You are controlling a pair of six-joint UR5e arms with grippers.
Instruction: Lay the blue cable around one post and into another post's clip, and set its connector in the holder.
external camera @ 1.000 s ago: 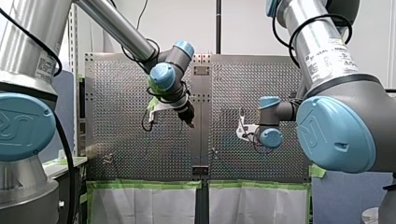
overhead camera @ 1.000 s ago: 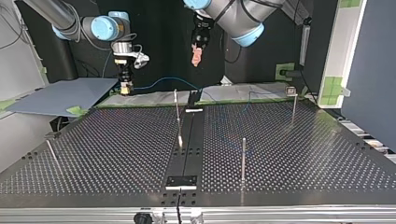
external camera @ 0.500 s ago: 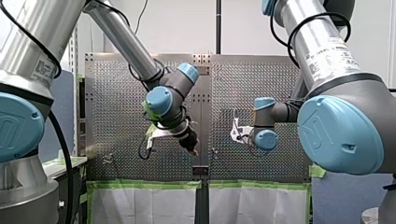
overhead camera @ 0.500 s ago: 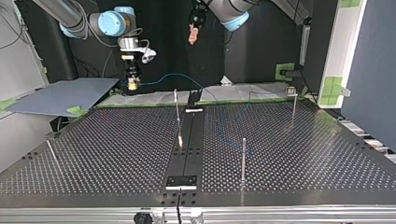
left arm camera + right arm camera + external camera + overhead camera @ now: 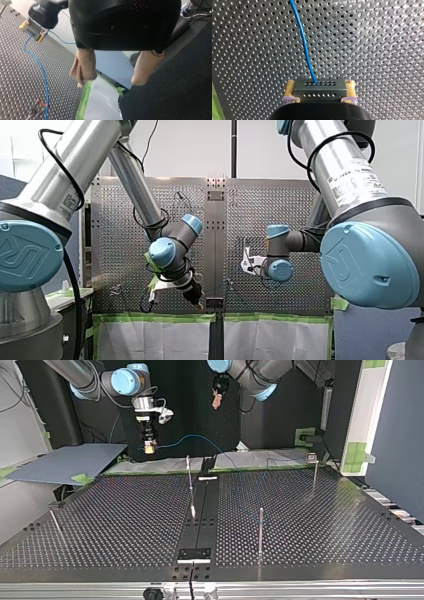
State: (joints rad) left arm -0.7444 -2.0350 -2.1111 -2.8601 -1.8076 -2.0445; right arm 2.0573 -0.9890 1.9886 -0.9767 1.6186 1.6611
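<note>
My right gripper (image 5: 319, 98) is shut on a grey connector (image 5: 319, 87), which sits between its yellow pads. The blue cable (image 5: 302, 40) runs from the connector out over the perforated table. In the top view this gripper (image 5: 149, 449) hangs above the table's far edge at the left, and the cable (image 5: 192, 438) arcs from it down toward the centre. My left gripper (image 5: 109, 83) is open, with nothing between its beige pads (image 5: 83, 65). It hovers high at the far middle (image 5: 217, 401), apart from the cable (image 5: 44, 77). The left wrist view also shows the right gripper (image 5: 33, 31) with the connector.
Thin metal posts stand on the table: one at the centre (image 5: 189, 474), one nearer the front (image 5: 260, 530), one at the right carrying a small clip (image 5: 311, 457), and a tilted one at the left (image 5: 55, 523). A black strip (image 5: 199, 525) runs down the middle. Green tape edges the far side.
In the top view my right gripper carried the connector to the right, lifting the cable's arc. In the front view my left arm swung down toward the table's near edge, still open.
</note>
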